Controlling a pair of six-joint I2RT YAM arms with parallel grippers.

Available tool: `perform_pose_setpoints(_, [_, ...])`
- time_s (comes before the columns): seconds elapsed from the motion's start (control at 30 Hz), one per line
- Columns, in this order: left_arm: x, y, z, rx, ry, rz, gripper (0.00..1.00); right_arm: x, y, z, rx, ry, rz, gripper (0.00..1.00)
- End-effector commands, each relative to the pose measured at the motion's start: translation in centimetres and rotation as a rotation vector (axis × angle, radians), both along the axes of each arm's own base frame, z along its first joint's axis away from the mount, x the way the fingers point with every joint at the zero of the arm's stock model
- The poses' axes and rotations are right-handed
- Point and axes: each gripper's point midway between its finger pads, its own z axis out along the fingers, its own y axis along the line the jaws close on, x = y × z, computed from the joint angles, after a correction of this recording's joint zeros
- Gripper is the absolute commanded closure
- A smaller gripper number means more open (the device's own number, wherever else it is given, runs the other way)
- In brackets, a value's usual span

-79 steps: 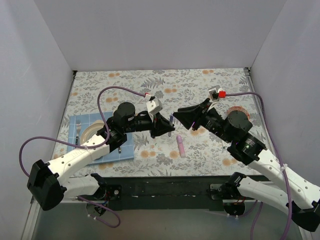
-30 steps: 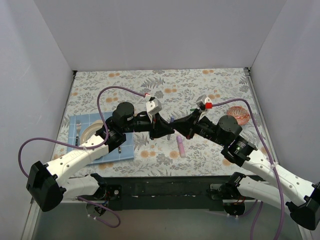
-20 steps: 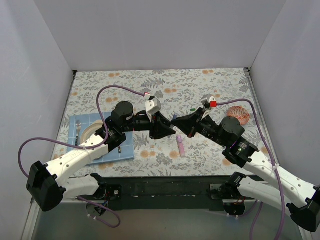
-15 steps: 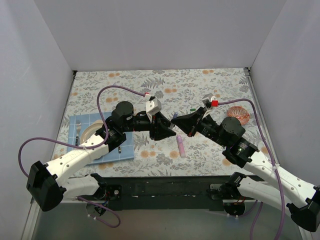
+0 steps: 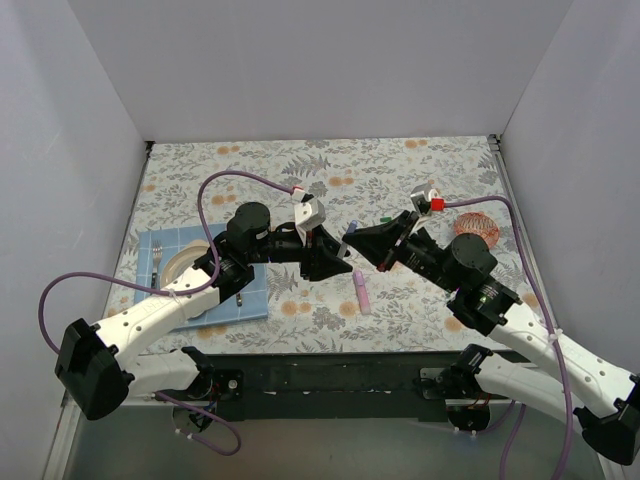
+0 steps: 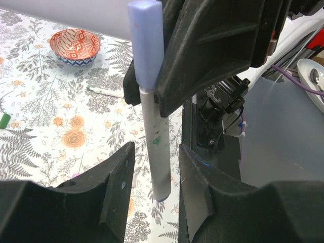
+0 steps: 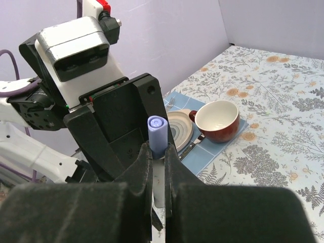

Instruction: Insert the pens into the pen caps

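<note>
My right pincer [image 7: 158, 161] is closed tight on a slim white pen [image 6: 156, 147] and holds it in the air between the two arms, above the table [image 5: 400, 170], with the cap end uppermost. The lilac cap [image 6: 146, 45] sits on that end, just above my fingers. I judge that it is pushed on fully, because I see no gap between cap and barrel. My left pincer [image 6: 155, 161] is partly open and holds nothing: its two fingers stand on either side of the lower barrel, near it but not touching. I think the reason is that this pincer is only now closing around the barrel, to take hold of the pen too. Further out, on the table, a thicker pink pen [image 5: 361, 291] lies just on the near side of both pincers. Another white pen [image 6: 106, 92] lies near a red patterned bowl [image 6: 76, 45], and a green cap [image 6: 4, 120] lies well apart from it. These two look not yet joined; whether the pink pen has its cap, I cannot tell.
</note>
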Motion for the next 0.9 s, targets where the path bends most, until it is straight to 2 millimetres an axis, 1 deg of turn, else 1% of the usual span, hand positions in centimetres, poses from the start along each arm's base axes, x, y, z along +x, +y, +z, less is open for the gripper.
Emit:
perform_pose_setpoints(0.0, [-0.3, -0.1, 1.6, -0.022, -0.029, -0.027, 0.64, -1.0, -0.7, 5.0, 0.11, -0.092, 0.013, 0.99])
perform_pose_setpoints(0.1, [-0.5, -0.1, 1.6, -0.02, -0.019, -0.028, 0.7, -1.2, -0.7, 5.1, 0.112, -0.095, 0.02, 0.99])
perform_pose_setpoints(0.13, [-0.5, -0.1, 1.2, -0.01, -0.008, -0.03, 0.79, -1.1, -0.7, 5.0, 0.108, -0.092, 0.019, 0.99])
perform_pose_setpoints(0.17, [-0.5, -0.1, 1.3, -0.008, -0.005, -0.034, 0.91, -1.0, -0.6, 4.9, 0.106, -0.09, 0.02, 0.99])
perform_pose_setpoints(0.2, [-0.6, -0.1, 1.1, -0.003, 0.002, -0.037, 1.0, -1.3, -0.5, 4.9, 0.101, -0.093, 0.036, 0.99])
perform_pose_setpoints(0.27, [-0.9, -0.1, 1.4, -0.013, -0.002, -0.052, 1.0, -1.5, 0.2, 4.4, 0.081, -0.088, 0.073, 0.99])
perform_pose_setpoints(0.33, [-1.1, 0.1, 1.9, -0.032, -0.021, -0.052, 1.0, -2.1, 0.9, 3.8, 0.063, -0.081, 0.128, 0.99])
perform_pose_setpoints(0.37, [-0.9, 0.2, 2.1, -0.038, -0.029, -0.036, 1.0, -2.3, 1.0, 3.6, 0.059, -0.074, 0.14, 0.83])
perform_pose_setpoints(0.4, [-0.9, 0.3, 2.1, -0.039, -0.035, -0.028, 1.0, -2.3, 1.0, 3.1, 0.051, -0.055, 0.143, 0.73])
perform_pose_setpoints(0.43, [-1.0, 0.5, 2.5, -0.048, -0.05, -0.022, 1.0, -2.3, 0.9, 3.1, 0.05, -0.044, 0.137, 0.63])
perform_pose_setpoints(0.47, [-1.0, 0.6, 2.5, -0.049, -0.057, -0.016, 1.0, -2.2, 0.7, 3.0, 0.048, -0.038, 0.125, 0.44])
perform_pose_setpoints(0.5, [-1.1, 0.7, 2.3, -0.049, -0.057, -0.018, 1.0, -1.8, 0.5, 2.7, 0.04, -0.023, 0.099, 0.39])
perform_pose_setpoints(0.53, [-1.2, 0.9, 2.6, -0.059, -0.072, -0.016, 1.0, -1.8, 0.3, 3.1, 0.045, -0.027, 0.09, 0.35])
perform_pose_setpoints(0.6, [-1.3, 0.9, 2.6, -0.062, -0.078, -0.021, 1.0, -1.8, 0.2, 3.4, 0.047, -0.03, 0.087, 0.33])
perform_pose_setpoints(0.73, [-1.4, 1.2, 2.2, -0.056, -0.092, -0.017, 1.0, -1.5, 0.2, 4.8, 0.053, -0.045, 0.071, 0.28])
perform_pose_setpoints(0.83, [-1.6, 1.4, 2.5, -0.065, -0.103, -0.016, 1.0, -0.5, 0.1, 5.3, 0.047, -0.044, 0.029, 0.27])
perform_pose_setpoints(0.87, [-1.6, 1.4, 2.5, -0.064, -0.104, -0.016, 1.0, -0.4, 0.1, 5.9, 0.045, -0.059, 0.023, 0.27])
